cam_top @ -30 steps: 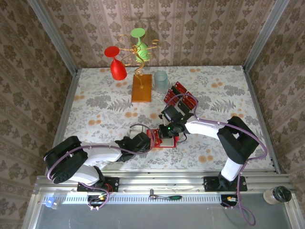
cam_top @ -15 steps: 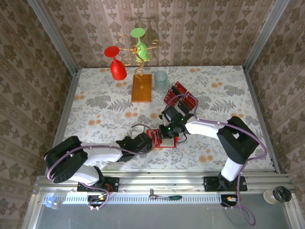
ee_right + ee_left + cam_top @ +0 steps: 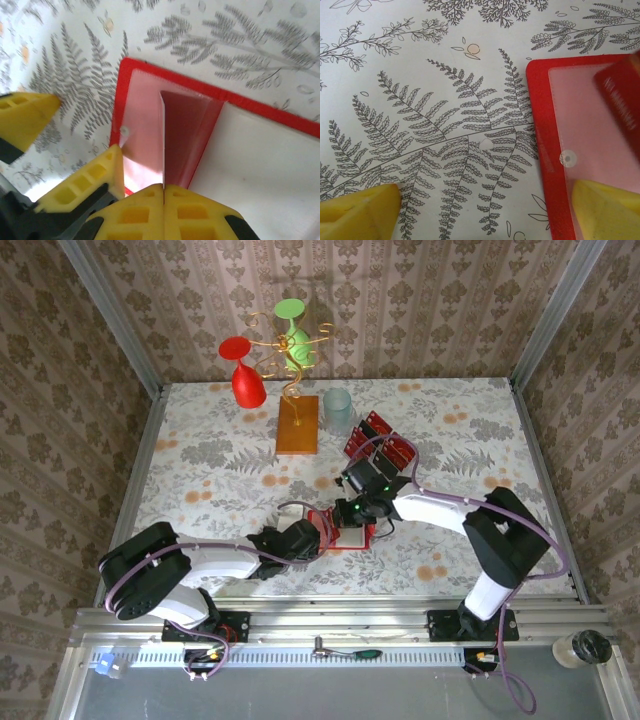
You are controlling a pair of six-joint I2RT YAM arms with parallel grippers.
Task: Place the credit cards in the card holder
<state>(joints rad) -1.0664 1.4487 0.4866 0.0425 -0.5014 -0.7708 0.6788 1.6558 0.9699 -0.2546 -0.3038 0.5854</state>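
Inserting the credit card point(image 3: 185, 135) is the step in hand, by the look of things. The card stands on its long edge at the centre of the right wrist view. Its lower edge rests on or just above the pale inside of the open card holder point(image 3: 122, 90), which lies flat on the counter point(image 3: 420, 75). The right tool point(image 3: 164, 189) has its jaws fully closed on the card's near end.

In the left wrist view the holder sits at the right of the frame, with its snap dot point(image 3: 566, 158) on the pale panel. The left tool point(image 3: 484, 207) is spread wide and grips nothing. One pad point(image 3: 605, 205) sits over the holder's near corner and the other over bare counter at lower left. Whether that pad presses on the holder cannot be told.

Likely faults:
- Card topples. If let go on edge, it would probably fall flat on the panel instead of entering a pocket. No pocket mouth can be made out.
- Holder slides. A push along the panel may drag the case if the left pad is not bearing on it.
- Tools collide. In the overhead view both tools crowd the holder just below centre frame.

The remaining credit cards point(image 3: 385, 445) stand well apart, above and right of it.
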